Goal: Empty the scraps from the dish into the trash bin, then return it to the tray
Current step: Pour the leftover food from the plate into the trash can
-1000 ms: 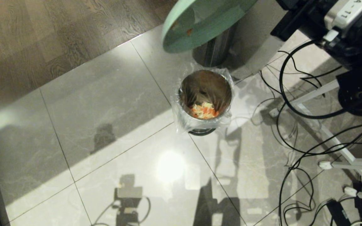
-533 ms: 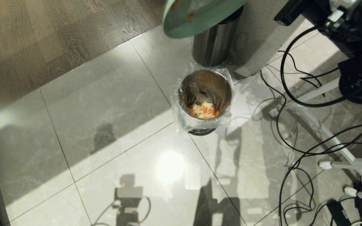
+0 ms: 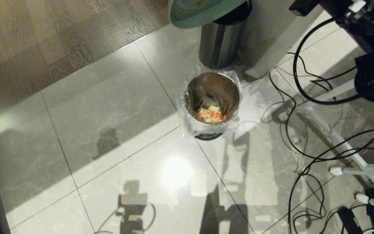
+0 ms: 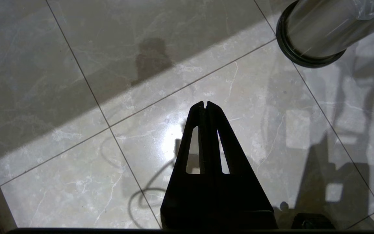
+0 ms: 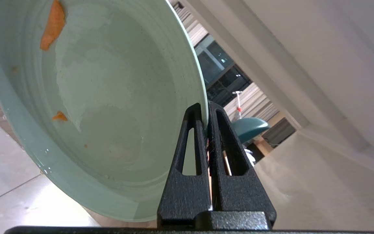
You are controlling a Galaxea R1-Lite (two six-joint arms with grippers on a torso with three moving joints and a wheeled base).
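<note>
While the right pincer (image 5: 206, 112) grips the pale mint-green round dish's (image 5: 102, 107) rim, shake off the clinging orange carrot sliver (image 5: 53, 25) above it.

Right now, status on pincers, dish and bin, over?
Right pincer shut on dish rim, carrot bits stuck. Left pincer shut, empty, above floor. Most scraps in lined trash bin. Nothing blocking.

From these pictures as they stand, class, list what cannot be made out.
- Tray: in no view.
- Dish: head view's top edge cuts it off.
- Right gripper: outside the head view.
- Black-topped bin: the dish hides its top.
- Trash bin: left wrist view shows only its base.
</note>
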